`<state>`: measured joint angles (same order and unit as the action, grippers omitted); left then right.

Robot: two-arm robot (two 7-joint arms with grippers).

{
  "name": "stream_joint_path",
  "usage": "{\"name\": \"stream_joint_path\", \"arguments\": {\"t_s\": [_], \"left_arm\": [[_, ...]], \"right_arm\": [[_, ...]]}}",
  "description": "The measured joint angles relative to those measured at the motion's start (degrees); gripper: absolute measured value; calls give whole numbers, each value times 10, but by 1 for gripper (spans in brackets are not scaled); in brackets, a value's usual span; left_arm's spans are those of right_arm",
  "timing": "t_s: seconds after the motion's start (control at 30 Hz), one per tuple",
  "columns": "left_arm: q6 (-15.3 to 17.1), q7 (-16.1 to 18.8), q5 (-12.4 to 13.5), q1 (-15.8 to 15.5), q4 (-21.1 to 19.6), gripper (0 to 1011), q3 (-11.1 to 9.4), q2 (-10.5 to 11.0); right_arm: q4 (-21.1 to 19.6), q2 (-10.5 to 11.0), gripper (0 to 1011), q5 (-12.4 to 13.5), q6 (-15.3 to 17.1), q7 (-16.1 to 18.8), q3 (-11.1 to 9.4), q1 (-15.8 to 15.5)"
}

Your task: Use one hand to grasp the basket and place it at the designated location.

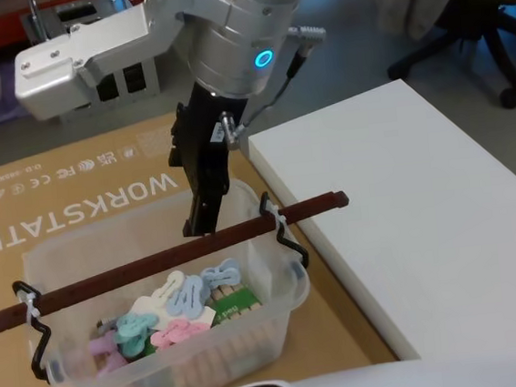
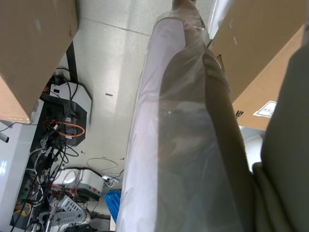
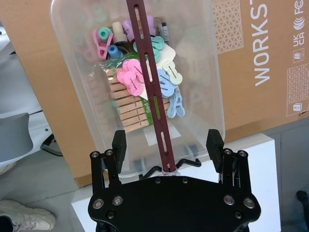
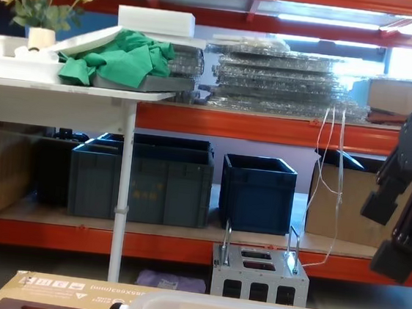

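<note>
Closest to me sits the basket (image 1: 284, 321), a clear plastic tub resting on a flat cardboard box (image 1: 75, 188) and not yet lifted; I place everything else from it. Inside it lie pastel clips and wooden pegs (image 1: 182, 303), loose cargo, so I judge it should travel level. Across the basket's top, sticking out past its right wall, runs the dark red bar handle (image 1: 137, 271). At that wall a white zip tie (image 1: 279, 219) lashes it to a black wire (image 1: 293, 250) hooked over the rim. That bar is the one part a single gripper can sensibly take. Above the basket's far half hangs my right gripper (image 3: 167, 144), pointing down, its fingers (image 3: 119, 144) spread wide with one on each side of the bar and neither touching it. I cannot tell whether the tips are down at bar level. I seem to straddle the bar somewhat right of the basket's middle, so the tub may tip when raised. My left arm plays no part here; its wrist camera faces the floor (image 2: 111, 72). Just right of the basket, beside the cardboard, is a raised white slab (image 1: 425, 223), bare on top, which I take for the drop-off spot. Well beyond the basket, a small grey metal box (image 4: 260, 274) sits on the floor and dark blue crates (image 4: 140, 184) sit on orange shelving (image 4: 253, 126), no part of this job.
</note>
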<state>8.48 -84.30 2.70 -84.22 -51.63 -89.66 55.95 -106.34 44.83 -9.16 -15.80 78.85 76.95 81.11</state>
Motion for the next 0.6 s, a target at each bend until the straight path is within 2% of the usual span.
{"name": "stream_joint_path", "arguments": {"t_s": [0.17, 0.27, 0.6], "left_arm": [[0, 0, 0, 0, 0, 0, 0, 0], [0, 0, 0, 0, 0, 0, 0, 0], [0, 0, 0, 0, 0, 0, 0, 0]], "right_arm": [[-4, 2, 1002, 1, -1, 2, -7, -5], [-4, -7, 1001, 0, 1, 3, -7, -10], [-1, -16, 1002, -3, 4, 6, -7, -14]]}}
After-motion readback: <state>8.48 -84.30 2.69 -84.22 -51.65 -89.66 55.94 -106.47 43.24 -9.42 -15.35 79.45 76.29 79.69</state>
